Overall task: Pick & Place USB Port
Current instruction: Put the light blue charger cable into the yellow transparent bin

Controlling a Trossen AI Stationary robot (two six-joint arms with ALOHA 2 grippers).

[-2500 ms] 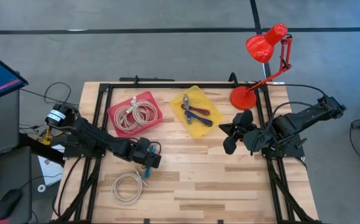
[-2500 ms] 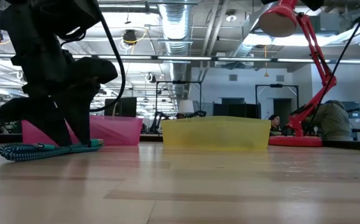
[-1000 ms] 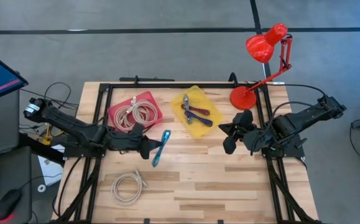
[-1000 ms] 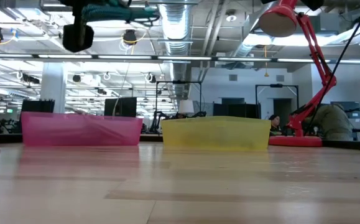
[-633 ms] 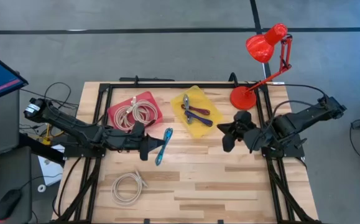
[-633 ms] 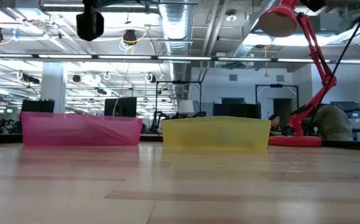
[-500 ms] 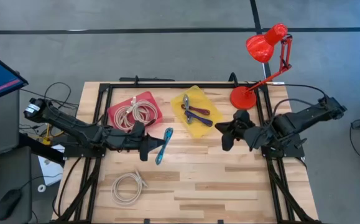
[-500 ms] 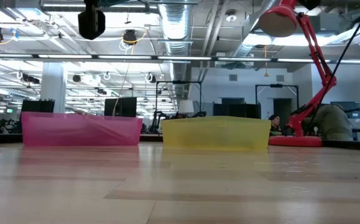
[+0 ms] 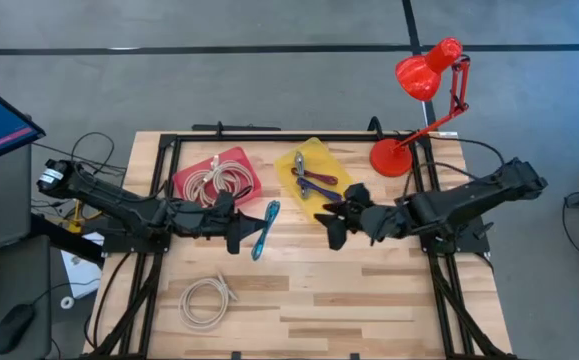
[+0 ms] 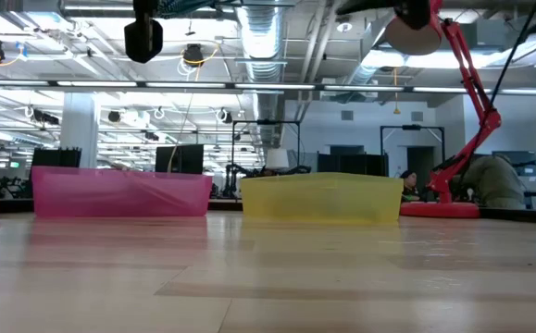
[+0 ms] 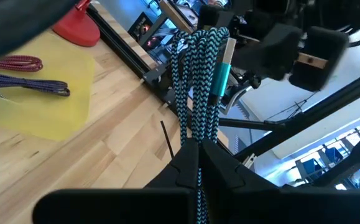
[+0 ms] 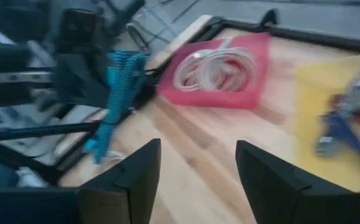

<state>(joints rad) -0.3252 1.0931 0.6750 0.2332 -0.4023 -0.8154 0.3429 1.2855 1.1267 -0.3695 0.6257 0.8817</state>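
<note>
Just below the yellow tray (image 9: 314,180), your left gripper (image 9: 241,228) pinches the teal cable (image 9: 264,229); your right gripper (image 9: 335,216), fingers spread, faces it.

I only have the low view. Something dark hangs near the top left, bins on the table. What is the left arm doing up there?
Observer: The left gripper is shut on a bundled teal cable, held above the table between the pink bin and the yellow bin.
Operator: Where is the right arm?
Observer: The right gripper is open, reaching toward the cable, just beside the yellow bin.
Operator: Anything in the bins?
Observer: A coiled white cable in the pink one; purple and red cables in the yellow one.
</note>
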